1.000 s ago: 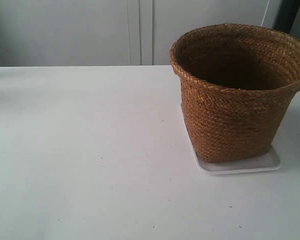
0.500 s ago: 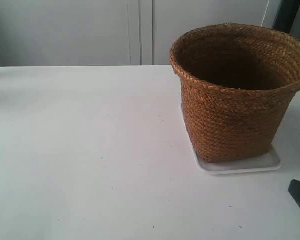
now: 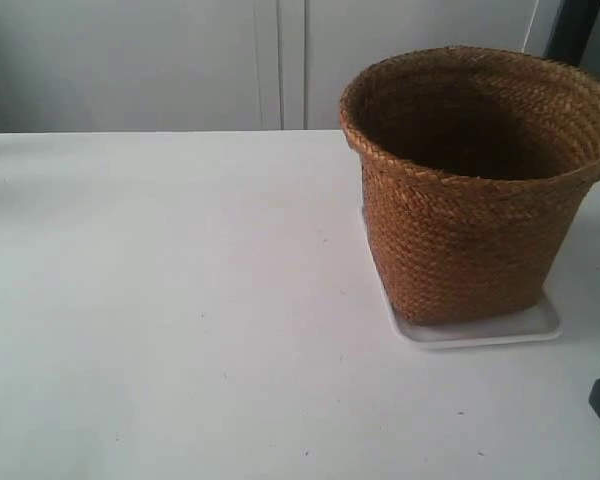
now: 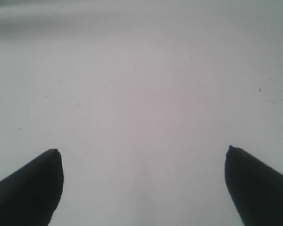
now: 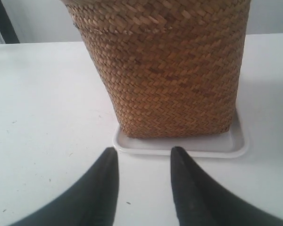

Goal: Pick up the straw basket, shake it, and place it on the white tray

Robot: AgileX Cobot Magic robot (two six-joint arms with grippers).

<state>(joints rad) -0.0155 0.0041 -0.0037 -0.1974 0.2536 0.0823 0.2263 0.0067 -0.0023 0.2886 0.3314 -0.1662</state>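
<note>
Near white tray [image 5: 179, 146], right gripper [image 5: 144, 149] low, parted

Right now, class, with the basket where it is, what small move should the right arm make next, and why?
Probably draw the right gripper back, away from the tray. The basket already stands upright on it, and the jaws are apart and hold nothing, so the placing looks done. The left gripper is open over the table.
</note>
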